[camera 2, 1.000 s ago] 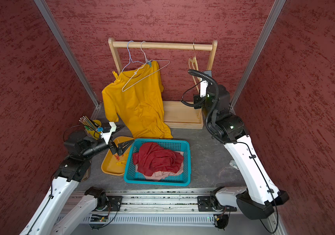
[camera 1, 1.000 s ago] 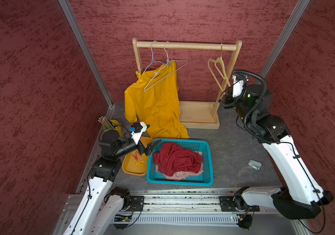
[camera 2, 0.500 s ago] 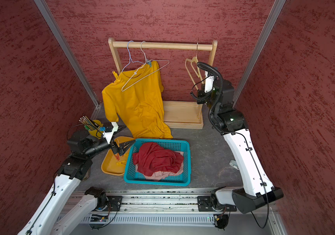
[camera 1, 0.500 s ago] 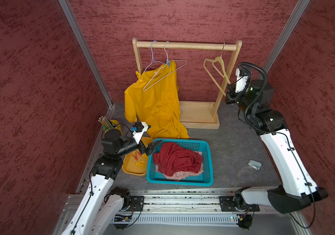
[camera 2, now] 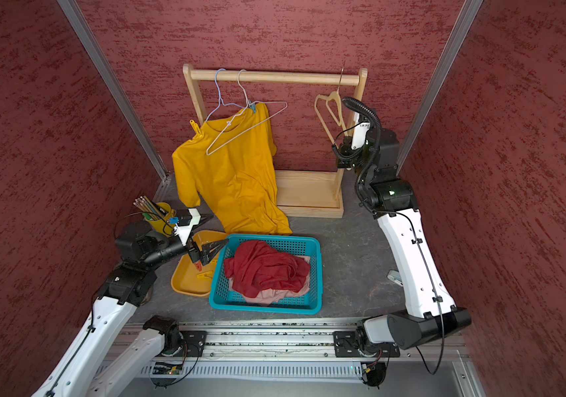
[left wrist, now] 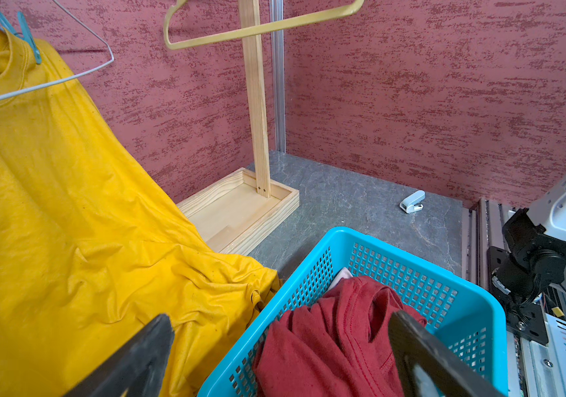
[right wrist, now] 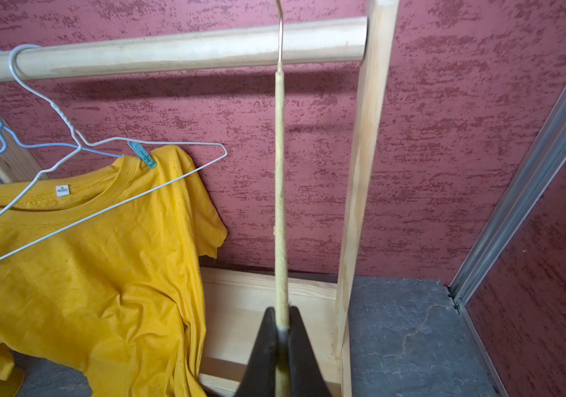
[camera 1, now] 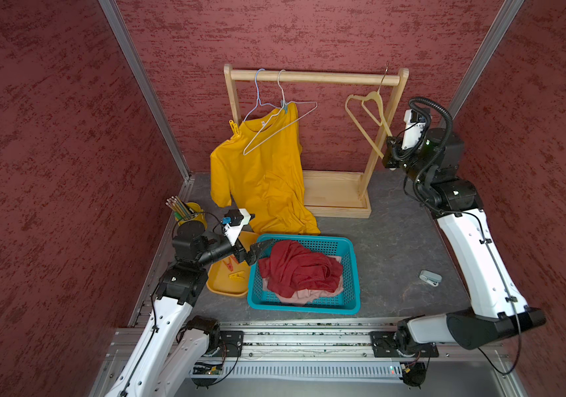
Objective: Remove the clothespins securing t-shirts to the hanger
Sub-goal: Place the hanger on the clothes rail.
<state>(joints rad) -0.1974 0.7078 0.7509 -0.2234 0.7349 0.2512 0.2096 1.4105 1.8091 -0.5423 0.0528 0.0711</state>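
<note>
A mustard yellow t-shirt hangs askew from the wire hangers on the wooden rack, its hem on the floor. A yellow clothespin grips its left shoulder and a light blue clothespin its collar. The dark red t-shirt lies over a pale pink one in the basket. Loose clothespins lie in the yellow tray. My left gripper is open at the basket's left rim, holding nothing. My right gripper is shut on the lower end of an empty beige hanger.
The wooden rack stands on a tray base against the back wall. A blue basket sits in front, a yellow tray to its left, a pencil cup behind that. A small grey-white object lies on the floor at right.
My right arm has swung its elbow to the left while holding the beige hanger, which has turned more face-on. The left arm has hardly moved.
</note>
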